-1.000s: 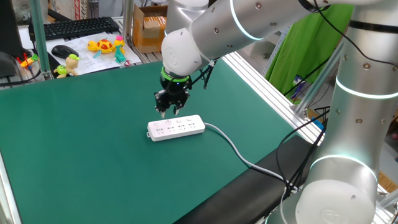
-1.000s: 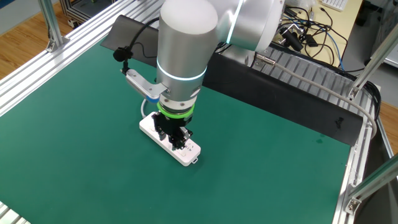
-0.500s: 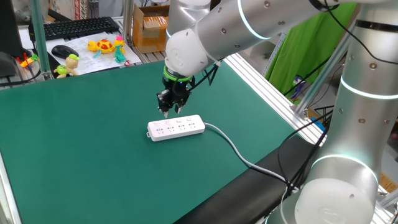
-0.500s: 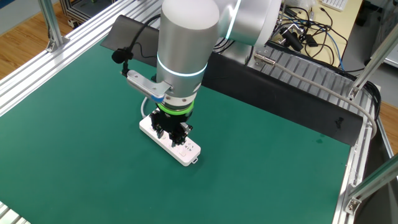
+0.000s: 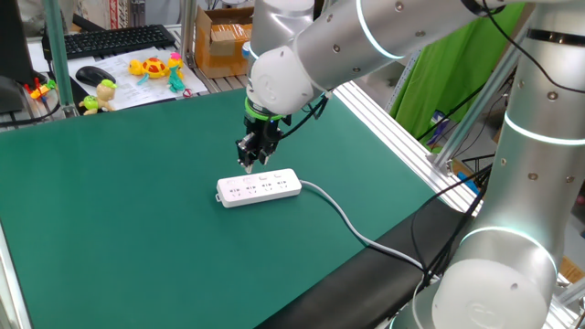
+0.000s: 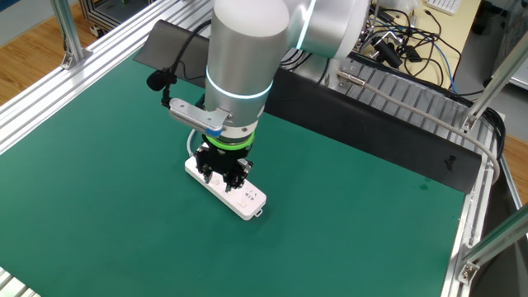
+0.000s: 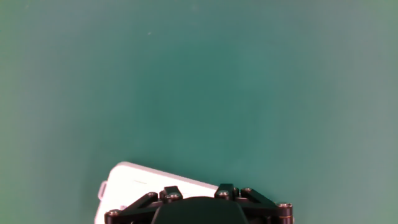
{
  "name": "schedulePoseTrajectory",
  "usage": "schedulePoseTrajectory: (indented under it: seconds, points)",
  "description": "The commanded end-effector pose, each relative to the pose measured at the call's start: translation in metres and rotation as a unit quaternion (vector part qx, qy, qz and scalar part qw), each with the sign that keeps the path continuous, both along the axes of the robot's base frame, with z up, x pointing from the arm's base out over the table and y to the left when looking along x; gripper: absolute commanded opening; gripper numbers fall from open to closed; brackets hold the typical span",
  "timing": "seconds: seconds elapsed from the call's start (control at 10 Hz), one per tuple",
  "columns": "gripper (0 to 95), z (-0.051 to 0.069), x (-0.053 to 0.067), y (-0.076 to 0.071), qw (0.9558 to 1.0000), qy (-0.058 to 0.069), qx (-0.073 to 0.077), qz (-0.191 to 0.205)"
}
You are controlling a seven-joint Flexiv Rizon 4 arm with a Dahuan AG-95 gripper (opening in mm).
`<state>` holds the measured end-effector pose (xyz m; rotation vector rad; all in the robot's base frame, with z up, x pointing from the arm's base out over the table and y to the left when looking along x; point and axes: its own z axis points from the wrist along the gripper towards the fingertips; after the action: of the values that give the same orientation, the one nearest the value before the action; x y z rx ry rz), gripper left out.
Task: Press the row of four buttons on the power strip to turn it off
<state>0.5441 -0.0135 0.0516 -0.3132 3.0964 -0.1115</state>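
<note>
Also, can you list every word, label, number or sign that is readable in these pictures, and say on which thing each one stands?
No text can be read.
Power strip: small marks beside the sockets, too small to read.
Cardboard box: no legible print.
Red-and-white print at the top edge: too blurred.
Papers under the toys: unreadable.

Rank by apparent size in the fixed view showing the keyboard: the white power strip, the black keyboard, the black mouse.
1. Black keyboard, though farther away
2. White rectangular plastic power strip
3. Black mouse
</note>
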Motion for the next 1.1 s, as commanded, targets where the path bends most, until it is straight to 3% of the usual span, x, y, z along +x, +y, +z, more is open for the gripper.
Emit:
schedulePoseTrajectory:
  seconds: [0.1,0.3,0.5,0.7,0.8,1.0,1.1]
  points:
    - [38.0,-0.008,-0.002,-0.010,0.9997,0.001,0.007,0.022]
    - [38.0,-0.011,-0.012,-0.011,0.9999,0.005,0.005,0.012]
    - [38.0,-0.008,-0.019,-0.011,0.9991,0.018,0.022,-0.032]
    - [38.0,-0.006,-0.020,-0.011,0.9962,0.023,0.047,-0.070]
    - [38.0,-0.005,-0.020,-0.011,0.9928,0.023,0.062,-0.100]
    - [38.0,-0.004,-0.020,-0.010,0.9861,0.020,0.067,-0.151]
    - [38.0,-0.004,-0.020,-0.009,0.9773,0.021,0.081,-0.195]
